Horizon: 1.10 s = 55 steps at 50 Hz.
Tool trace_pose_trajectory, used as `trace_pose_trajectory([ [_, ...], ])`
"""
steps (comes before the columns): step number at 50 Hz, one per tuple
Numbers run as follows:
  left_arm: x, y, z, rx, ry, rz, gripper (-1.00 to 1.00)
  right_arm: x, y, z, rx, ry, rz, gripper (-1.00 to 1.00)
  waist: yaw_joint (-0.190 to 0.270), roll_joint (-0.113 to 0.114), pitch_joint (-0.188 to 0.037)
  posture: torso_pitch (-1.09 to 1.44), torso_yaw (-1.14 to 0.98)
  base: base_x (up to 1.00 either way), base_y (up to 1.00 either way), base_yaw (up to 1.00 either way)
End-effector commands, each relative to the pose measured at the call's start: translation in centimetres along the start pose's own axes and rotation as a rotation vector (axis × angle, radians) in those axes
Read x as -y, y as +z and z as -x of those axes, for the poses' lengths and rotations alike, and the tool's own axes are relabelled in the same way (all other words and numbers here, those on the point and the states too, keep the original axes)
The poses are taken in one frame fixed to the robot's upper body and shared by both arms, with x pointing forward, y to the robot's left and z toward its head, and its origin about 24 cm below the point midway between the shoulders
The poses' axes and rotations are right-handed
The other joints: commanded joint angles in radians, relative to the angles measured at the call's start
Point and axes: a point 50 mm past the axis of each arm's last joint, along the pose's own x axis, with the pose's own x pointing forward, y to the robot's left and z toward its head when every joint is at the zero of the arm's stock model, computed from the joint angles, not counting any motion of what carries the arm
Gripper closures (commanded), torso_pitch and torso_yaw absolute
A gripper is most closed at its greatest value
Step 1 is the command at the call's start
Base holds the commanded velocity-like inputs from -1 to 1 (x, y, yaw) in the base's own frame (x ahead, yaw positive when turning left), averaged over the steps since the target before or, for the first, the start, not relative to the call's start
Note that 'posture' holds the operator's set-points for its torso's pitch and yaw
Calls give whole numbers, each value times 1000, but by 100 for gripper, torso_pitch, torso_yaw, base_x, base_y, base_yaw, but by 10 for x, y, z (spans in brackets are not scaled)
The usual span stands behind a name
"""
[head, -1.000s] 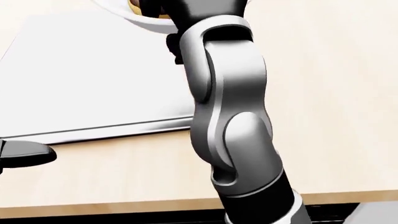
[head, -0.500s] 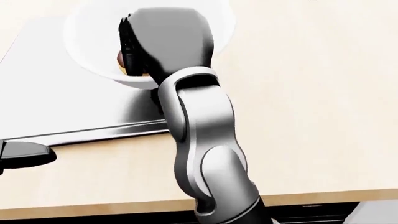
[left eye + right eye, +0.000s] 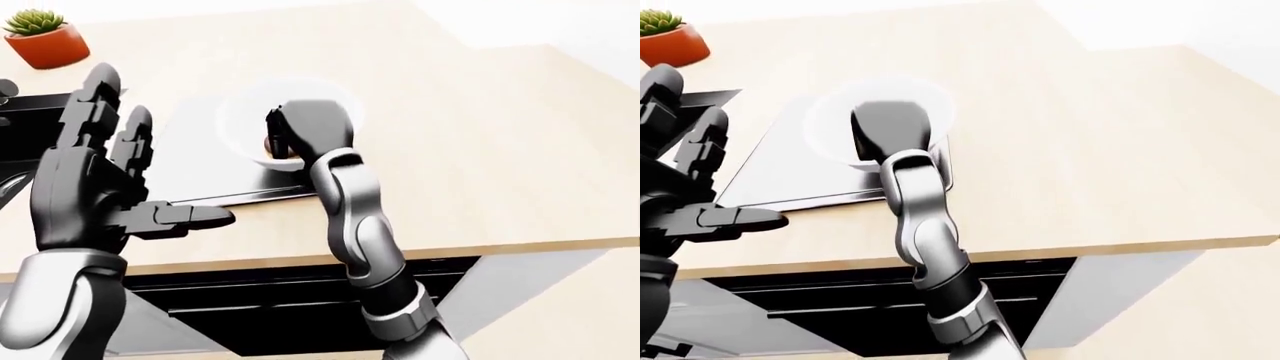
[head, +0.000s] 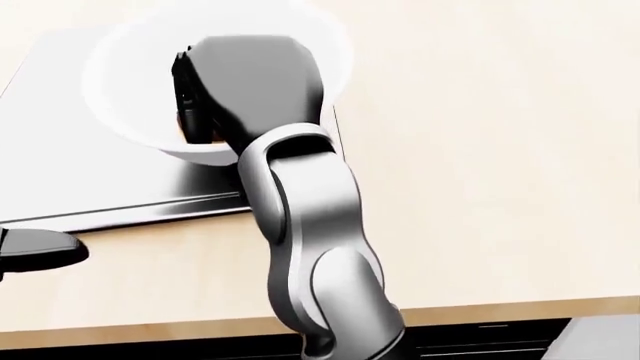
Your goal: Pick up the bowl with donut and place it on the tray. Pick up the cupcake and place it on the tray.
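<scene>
A white bowl [image 4: 115,82] is over the right end of the silver tray [image 4: 80,180], and a brown sliver of donut [image 4: 184,124] shows inside it. My right hand [image 4: 195,105] is shut on the bowl's near rim, with its dark fingers inside and its back covering part of the bowl. I cannot tell whether the bowl rests on the tray or hangs just above it. My left hand [image 3: 135,176] is raised at the left of the left-eye view, open, with fingers spread and nothing in it. No cupcake shows in any view.
A potted succulent [image 3: 45,36] stands at the top left of the wooden counter [image 3: 480,150]. A black stove edge [image 3: 25,112] lies left of the tray. The counter's near edge crosses the bottom of the views, with dark cabinet space below.
My right hand has carried the bowl down the head view and slightly left, from the top edge to over the tray's right end. The left thumb has stayed put.
</scene>
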Motion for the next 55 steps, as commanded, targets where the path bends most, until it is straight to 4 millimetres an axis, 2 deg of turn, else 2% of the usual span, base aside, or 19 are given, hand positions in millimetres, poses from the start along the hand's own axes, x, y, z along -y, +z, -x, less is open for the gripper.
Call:
trace_pose_trajectory([
  [1, -1, 11, 1, 70, 6, -14, -100, 18, 10, 1, 36, -92, 5, 100, -1, 7, -25, 0, 0, 0, 0, 0],
  [3, -1, 11, 2, 70, 6, -13, -100, 18, 10, 1, 37, -91, 4, 100, -1, 8, -25, 0, 0, 0, 0, 0],
  [4, -1, 11, 2, 70, 7, -14, -100, 18, 10, 1, 37, -91, 4, 90, -1, 8, -26, 0, 0, 0, 0, 0],
  [5, -1, 11, 2, 70, 6, -14, -100, 17, 10, 1, 35, -86, 3, 58, -1, 8, -26, 0, 0, 0, 0, 0],
  [7, -1, 12, 1, 72, 7, -14, -100, 17, 11, 2, 38, -85, 1, 56, -1, 9, -26, 0, 0, 0, 0, 0],
  [16, -3, 13, 2, 76, 13, -12, -100, 17, 13, 3, 40, -80, 0, 4, -2, 11, -27, 0, 0, 0, 0, 0],
  [20, -3, 14, 2, 78, 14, -13, -100, 20, 12, 4, 38, -79, -3, -6, -2, 11, -26, 0, 0, 0, 0, 0],
  [23, -3, 14, 2, 79, 15, -13, -100, 23, 14, 7, 38, -78, -6, -20, -2, 11, -26, 0, 0, 0, 0, 0],
  [29, -3, 15, 1, 81, 15, -13, -100, 29, 13, 10, 37, -81, -26, -24, -2, 12, -26, 0, 0, 0, 0, 0],
  [32, -3, 16, 1, 81, 16, -13, -100, 38, 11, 14, 32, -87, -41, -16, -2, 12, -26, 0, 0, 0, 0, 0],
  [39, -1, 17, 0, 82, 13, -13, -100, 54, 7, 37, 26, -105, -85, -8, -2, 11, -24, 0, 0, 0, 0, 0],
  [43, 0, 18, 0, 83, 10, -15, -100, 76, 2, 54, 21, -151, -150, -12, -3, 11, -23, 0, 0, 0, 0, 0],
  [50, 2, 21, 0, 86, 6, -18, -100, 109, -21, 74, -31, -234, -226, -11, -4, 7, -18, 0, 0, 0, 0, 0],
  [52, 3, 21, 1, 88, 5, -19, -100, 117, -29, 81, -49, -253, -273, -17, -5, 6, -18, 0, 0, 0, 0, 0],
  [55, 4, 22, 1, 87, 4, -20, -100, 123, -41, 88, -79, -279, -345, -44, -6, 5, -17, 0, 0, 0, 0, 0],
])
